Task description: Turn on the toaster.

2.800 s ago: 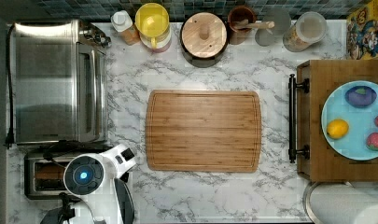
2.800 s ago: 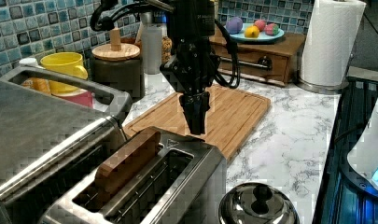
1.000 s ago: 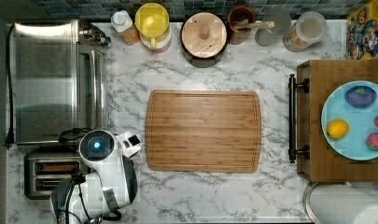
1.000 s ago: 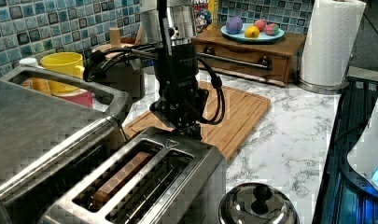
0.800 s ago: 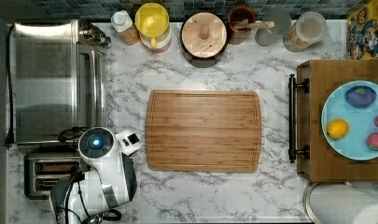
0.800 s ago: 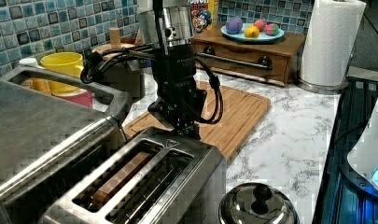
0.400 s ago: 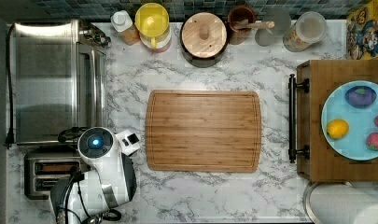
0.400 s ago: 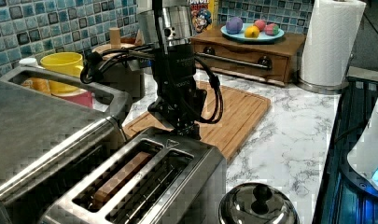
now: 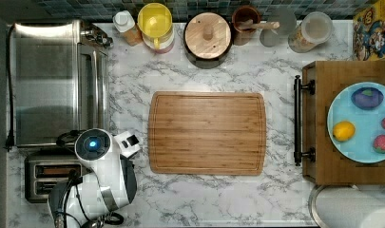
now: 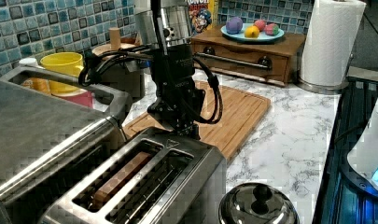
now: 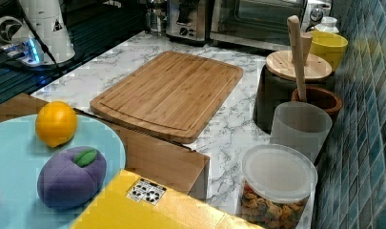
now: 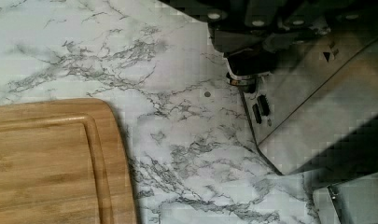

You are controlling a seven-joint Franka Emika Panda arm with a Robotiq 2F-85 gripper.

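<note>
The toaster (image 10: 144, 186) is a small brushed-steel box with two long top slots, standing at the near left corner of the marble counter (image 9: 275, 199) in the left view, just beside the larger steel toaster oven (image 9: 52, 80). In the top view we see it low at the top view's left, its long axis running left to right, partly under the arm. The gripper (image 10: 179, 128) hangs at the toaster's far end in the left view, right against the end face where the lever sits; in the wrist view a dark knob (image 12: 249, 63) lies directly under the fingers, so we judge that the straight push down along that end is already done. The fingers are all but closed. A brown slice sits low in the left view's left slot. The wooden cutting board (image 9: 206, 133) lies just beyond. No lettering on the toaster is readable; a cereal box (image 10: 200, 14) far back shows partial letters only.
</note>
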